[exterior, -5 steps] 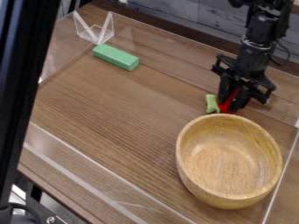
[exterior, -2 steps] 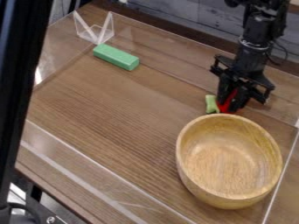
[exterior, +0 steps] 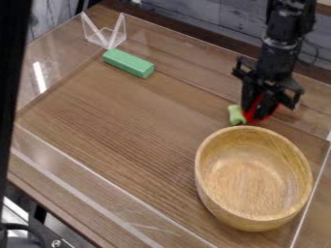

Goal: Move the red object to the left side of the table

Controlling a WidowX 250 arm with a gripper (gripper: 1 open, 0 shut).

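A black robot gripper closes on a small red ball-like object with a light green piece on its left side in the view, near the right edge of a brown wood-grain tabletop. The jaws are pinched around the red object, which shows only in part between and below the dark fingers. The arm reaches down from the upper right of the view.

Just below the red object in the view sits a round, light wooden bowl, its broad opening facing up and its interior smooth and pale. At the far left of the tabletop lies a flat green rectangular block, set at a slant and well apart from the gripper. Near it, toward the top corner, stands a clear plastic piece with angled edges. Gray wooden planks form the backdrop, and a dark vertical shape fills the view's left edge.
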